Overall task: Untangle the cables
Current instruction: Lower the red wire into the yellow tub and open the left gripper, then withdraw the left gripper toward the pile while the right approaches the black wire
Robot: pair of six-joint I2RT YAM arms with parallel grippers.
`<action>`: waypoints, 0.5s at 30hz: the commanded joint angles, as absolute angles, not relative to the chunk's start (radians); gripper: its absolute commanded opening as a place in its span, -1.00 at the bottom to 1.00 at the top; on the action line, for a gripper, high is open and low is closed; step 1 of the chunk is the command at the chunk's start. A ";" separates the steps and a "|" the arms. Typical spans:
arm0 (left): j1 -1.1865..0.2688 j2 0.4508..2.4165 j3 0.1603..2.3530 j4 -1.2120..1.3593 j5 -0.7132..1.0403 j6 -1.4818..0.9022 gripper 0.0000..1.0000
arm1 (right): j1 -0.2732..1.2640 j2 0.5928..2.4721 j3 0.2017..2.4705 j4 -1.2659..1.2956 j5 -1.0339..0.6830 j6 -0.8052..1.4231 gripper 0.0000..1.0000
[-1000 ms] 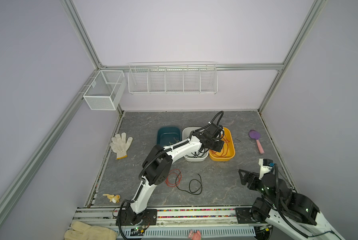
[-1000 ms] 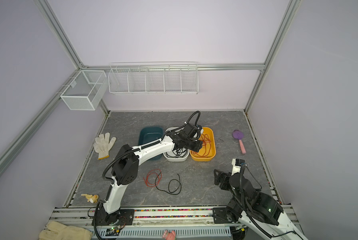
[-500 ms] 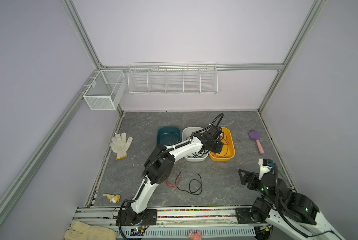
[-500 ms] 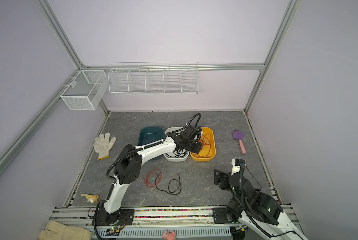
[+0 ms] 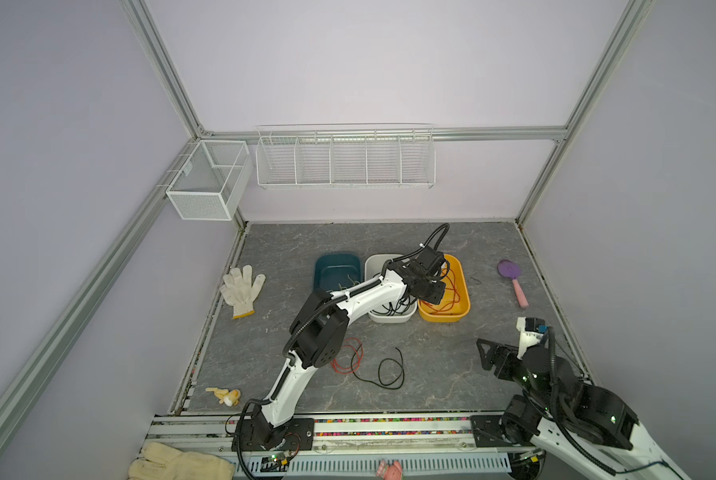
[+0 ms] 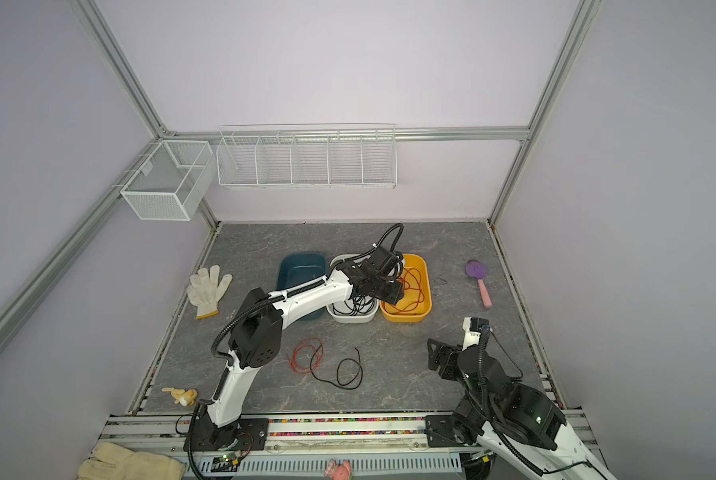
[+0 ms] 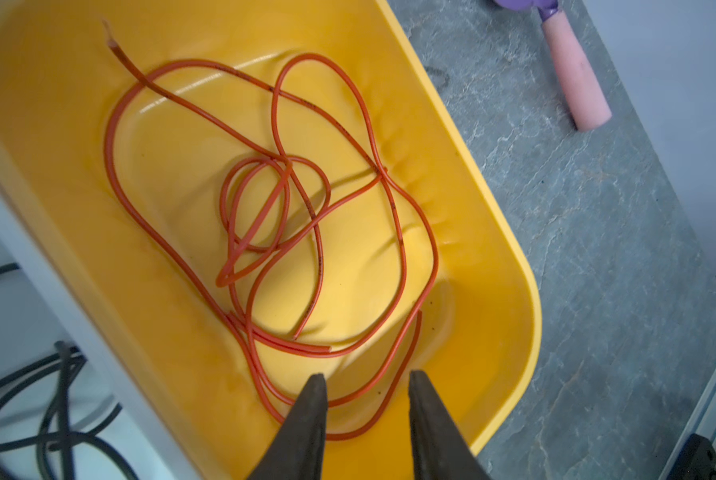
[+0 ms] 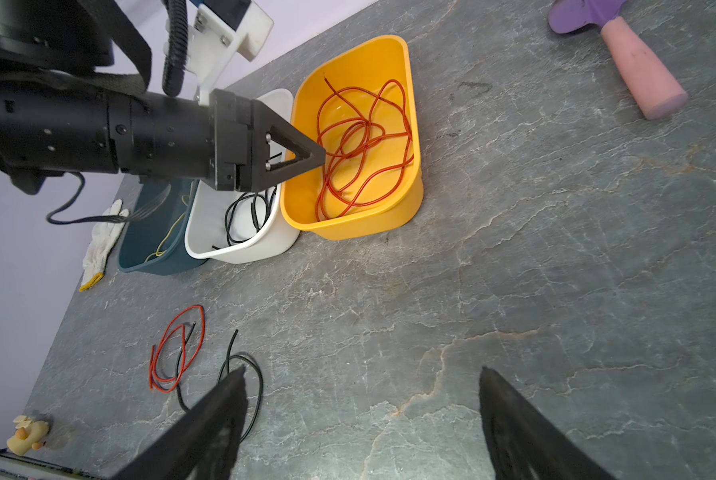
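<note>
Several red cables [image 7: 289,208] lie looped in the yellow bin [image 5: 464,309]. My left gripper [image 7: 366,376] hangs just above them with its jaws parted and nothing between them; in both top views it [image 5: 433,293] sits over the bin's left rim. Black cables [image 8: 248,212] fill the white bin [image 5: 389,328], and a thin yellow cable [image 8: 169,237] lies in the dark blue bin [image 5: 335,270]. On the table a loose red cable [image 5: 348,355] crosses a black cable [image 5: 389,370]. My right gripper [image 8: 362,372] stands open and empty above the front right of the table [image 6: 433,353].
A white glove [image 5: 242,286] lies at the left and a purple scoop with a pink handle [image 5: 514,282] at the right. A small yellow duck toy [image 5: 225,395] sits near the front left edge. Wire baskets [image 5: 343,160] hang on the back wall.
My left gripper has gone from shut to parted jaws over the yellow bin and shifted slightly. The right arm has not moved.
</note>
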State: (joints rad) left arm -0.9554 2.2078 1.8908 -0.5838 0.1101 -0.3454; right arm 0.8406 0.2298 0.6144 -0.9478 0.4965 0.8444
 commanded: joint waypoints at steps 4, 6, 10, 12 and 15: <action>-0.938 2.148 1.999 -0.740 0.026 -0.289 -0.10 | 0.844 0.252 0.626 -0.942 0.476 0.838 0.76; -0.928 2.134 2.036 -0.810 -0.011 -0.265 -0.01 | 0.845 0.265 0.626 -0.938 0.467 0.831 0.77; -0.904 2.091 2.068 -0.926 -0.112 -0.201 0.18 | 0.844 0.310 0.637 -0.922 0.428 0.800 0.76; -0.886 2.053 2.055 -0.967 -0.149 -0.167 0.24 | 0.844 0.340 0.646 -0.913 0.399 0.779 0.77; -0.873 1.979 2.012 -1.002 -0.185 -0.128 0.34 | 0.844 0.382 0.660 -0.893 0.344 0.740 0.77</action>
State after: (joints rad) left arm -0.8825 2.0640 2.0270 -0.8928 -0.1028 -0.2008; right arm 0.8406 0.3538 0.6304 -0.9386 0.4095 0.7906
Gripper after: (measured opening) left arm 0.656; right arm 0.882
